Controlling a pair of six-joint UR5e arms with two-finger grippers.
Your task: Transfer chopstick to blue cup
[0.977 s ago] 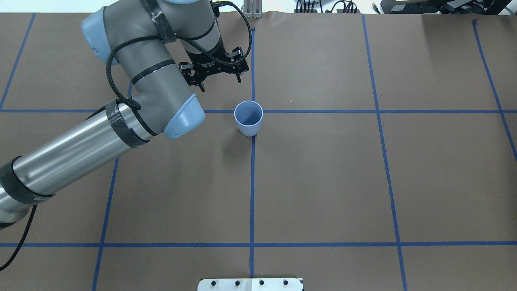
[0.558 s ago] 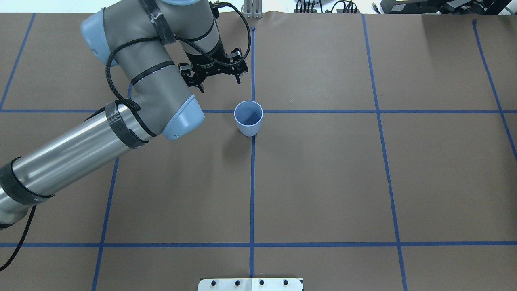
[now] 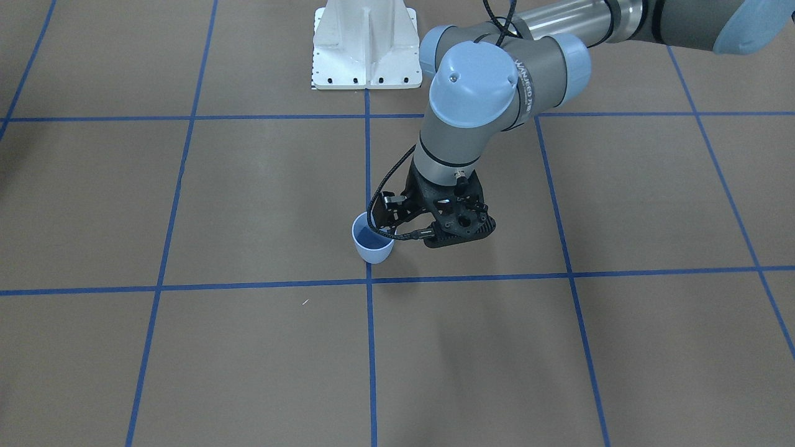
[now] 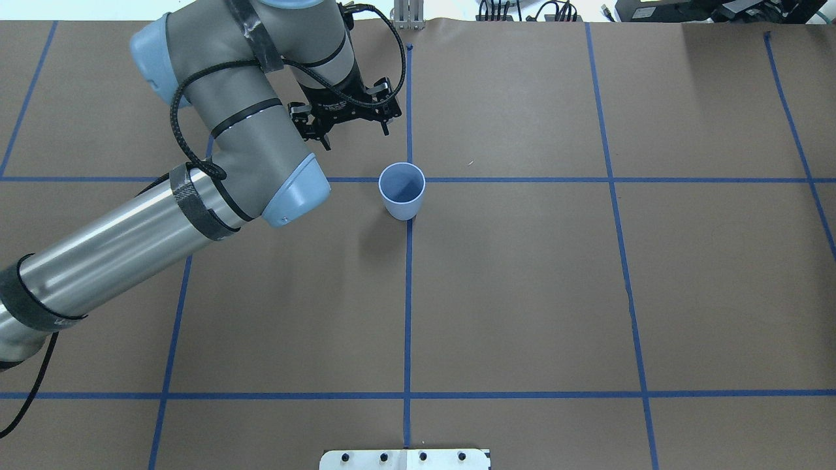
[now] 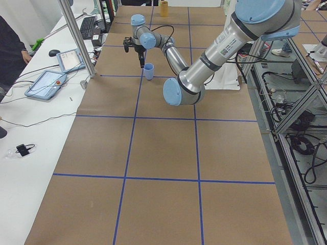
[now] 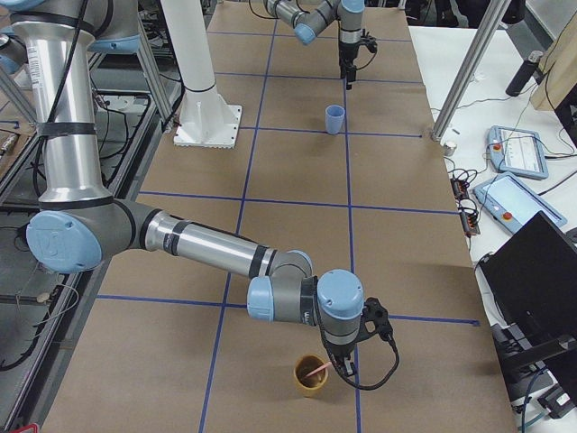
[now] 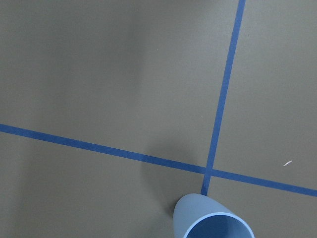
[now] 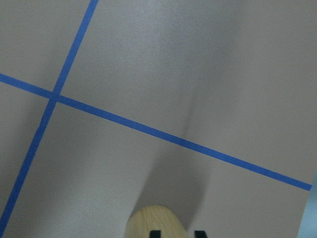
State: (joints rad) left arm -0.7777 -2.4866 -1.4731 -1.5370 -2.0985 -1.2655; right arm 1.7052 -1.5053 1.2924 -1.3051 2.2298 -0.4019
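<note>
The blue cup [image 4: 401,189] stands upright on a tape crossing, and I see nothing inside it; it also shows in the front view [image 3: 372,245] and the left wrist view [image 7: 213,223]. My left gripper [image 4: 356,136] hangs open and empty just beyond the cup, to its left. One pinkish chopstick [image 6: 315,368] leans inside a tan wooden cup [image 6: 305,383] at the table's right end. My right gripper [image 6: 341,359] hovers just over that cup. In the right wrist view its two black fingertips [image 8: 156,233] stand apart above the wooden cup [image 8: 143,223], with nothing between them.
Brown paper with blue tape lines covers the table [image 4: 522,294]. A tiny white fleck [image 4: 469,163] lies right of the blue cup. The white arm base [image 3: 366,46] stands at the robot's side. Tablets and posts [image 6: 518,162] stand along the far edge.
</note>
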